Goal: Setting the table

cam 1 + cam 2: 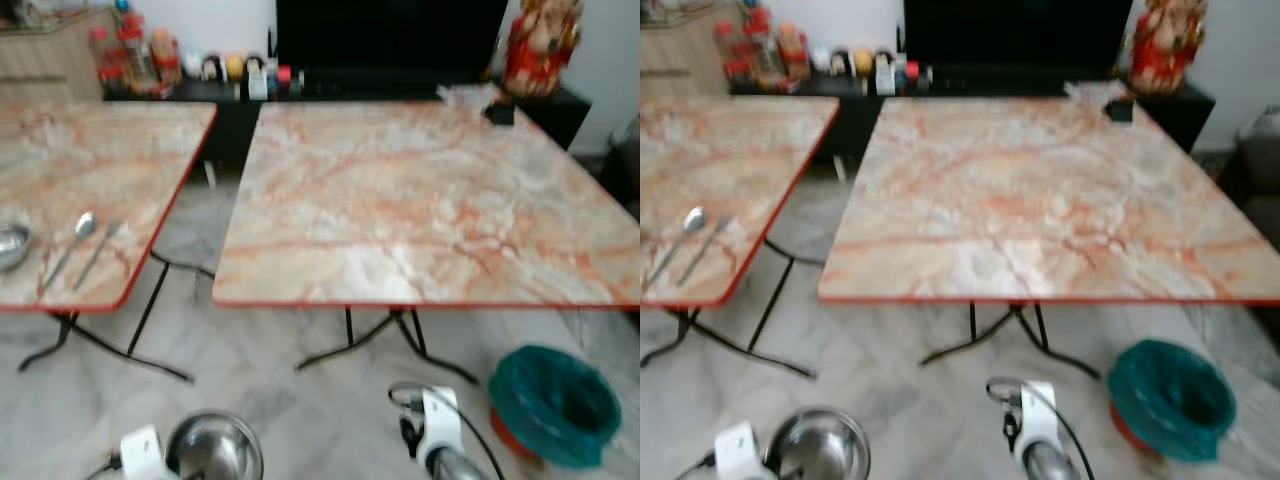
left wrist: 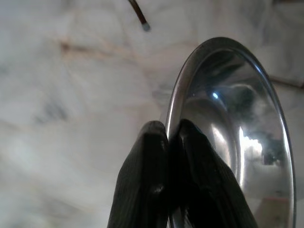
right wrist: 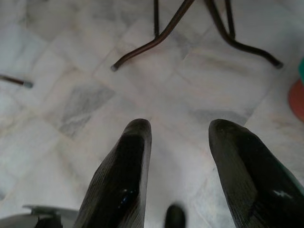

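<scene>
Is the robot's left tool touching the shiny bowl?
Touching. In the left wrist view, the left tool has its two black fingers pinched on the rim of the steel bowl, one on each side.

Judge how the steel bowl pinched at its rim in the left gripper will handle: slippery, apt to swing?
Probably slippery: the steel bowl is polished and mirror-bright. The left gripper pinches only its thin rim, so it may pivot or sag. It looks rigid, thin-walled, likely light.
</scene>
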Robot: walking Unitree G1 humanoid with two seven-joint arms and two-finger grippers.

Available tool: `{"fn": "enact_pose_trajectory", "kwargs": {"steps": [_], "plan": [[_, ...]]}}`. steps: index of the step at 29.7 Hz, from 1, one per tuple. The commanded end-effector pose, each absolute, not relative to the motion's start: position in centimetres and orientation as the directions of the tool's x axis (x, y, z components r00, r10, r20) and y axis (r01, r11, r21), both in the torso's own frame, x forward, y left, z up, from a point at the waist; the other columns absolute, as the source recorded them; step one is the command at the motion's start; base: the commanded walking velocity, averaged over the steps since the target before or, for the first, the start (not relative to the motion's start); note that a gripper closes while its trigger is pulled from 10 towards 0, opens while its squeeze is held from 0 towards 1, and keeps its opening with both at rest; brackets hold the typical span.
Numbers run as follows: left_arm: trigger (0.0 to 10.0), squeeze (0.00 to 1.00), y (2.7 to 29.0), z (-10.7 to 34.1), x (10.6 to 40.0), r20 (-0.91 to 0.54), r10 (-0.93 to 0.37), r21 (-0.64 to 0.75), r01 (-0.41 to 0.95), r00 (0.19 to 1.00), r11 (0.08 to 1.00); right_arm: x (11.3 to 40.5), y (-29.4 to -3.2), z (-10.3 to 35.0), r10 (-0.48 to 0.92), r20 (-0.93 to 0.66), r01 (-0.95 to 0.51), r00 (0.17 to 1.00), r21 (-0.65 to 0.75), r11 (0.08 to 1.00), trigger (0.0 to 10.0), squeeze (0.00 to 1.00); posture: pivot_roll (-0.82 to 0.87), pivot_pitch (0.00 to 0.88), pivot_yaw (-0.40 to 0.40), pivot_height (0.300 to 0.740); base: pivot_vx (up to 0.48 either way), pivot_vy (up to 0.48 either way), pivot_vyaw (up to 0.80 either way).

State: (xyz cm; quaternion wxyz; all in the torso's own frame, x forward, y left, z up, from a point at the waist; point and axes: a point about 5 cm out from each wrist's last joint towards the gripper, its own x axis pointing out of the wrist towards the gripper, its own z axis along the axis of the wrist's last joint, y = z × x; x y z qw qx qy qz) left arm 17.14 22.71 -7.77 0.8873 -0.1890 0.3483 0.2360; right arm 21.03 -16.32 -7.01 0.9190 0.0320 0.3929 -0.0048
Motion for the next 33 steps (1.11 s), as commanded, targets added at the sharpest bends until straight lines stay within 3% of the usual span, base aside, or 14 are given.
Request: {"fn": "enact_pose_trajectory", "kwargs": {"steps": [1, 3, 8, 15, 23, 33], "plan": [[10.0, 0.00, 22.6, -8.2, 16.5, -0.724, 0.291, -0.257, -0.637, 0.625, 0.727, 20.6, -17.1, -7.2, -0.003, -0.733, 0.054, 0.680, 0.045, 0.998, 10.0, 0.00, 0.08, 0.000, -0.017, 0.740, 0.000, 0.000, 0.00], [10.0, 0.00, 22.9, -8.0, 16.7, -0.717, 0.314, -0.332, -0.701, 0.622, 0.631, 20.7, -17.1, -7.2, -0.003, -0.732, 0.051, 0.681, 0.044, 0.998, 10.0, 0.00, 0.08, 0.000, -0.021, 0.740, 0.000, 0.000, 0.00], [10.0, 0.00, 22.9, -8.0, 16.9, -0.719, 0.315, -0.357, -0.718, 0.620, 0.597, 20.7, -17.1, -7.1, -0.002, -0.731, 0.050, 0.682, 0.044, 0.998, 10.0, 0.00, 0.07, 0.000, -0.022, 0.740, 0.000, 0.000, 0.00], [10.0, 0.00, 22.9, -7.8, 17.2, -0.718, 0.305, -0.348, -0.703, 0.625, 0.620, 20.8, -17.1, -7.1, -0.004, -0.731, 0.053, 0.682, 0.044, 0.998, 10.0, 0.00, 0.07, 0.000, -0.016, 0.740, 0.000, 0.000, 0.00], [10.0, 0.00, 22.7, -7.8, 17.5, -0.721, 0.301, -0.314, -0.682, 0.624, 0.661, 20.5, -17.3, -7.3, -0.012, -0.734, 0.047, 0.679, 0.027, 0.999, 10.0, 0.00, 0.05, 0.000, -0.009, 0.740, 0.386, 0.000, 0.50], [10.0, 0.00, 22.6, -7.8, 17.5, -0.722, 0.296, -0.293, -0.664, 0.625, 0.688, 20.3, -17.4, -7.3, -0.013, -0.738, 0.045, 0.675, 0.023, 0.999, 10.0, 0.00, 0.05, 0.000, -0.011, 0.740, 0.419, 0.000, 0.00]]}}
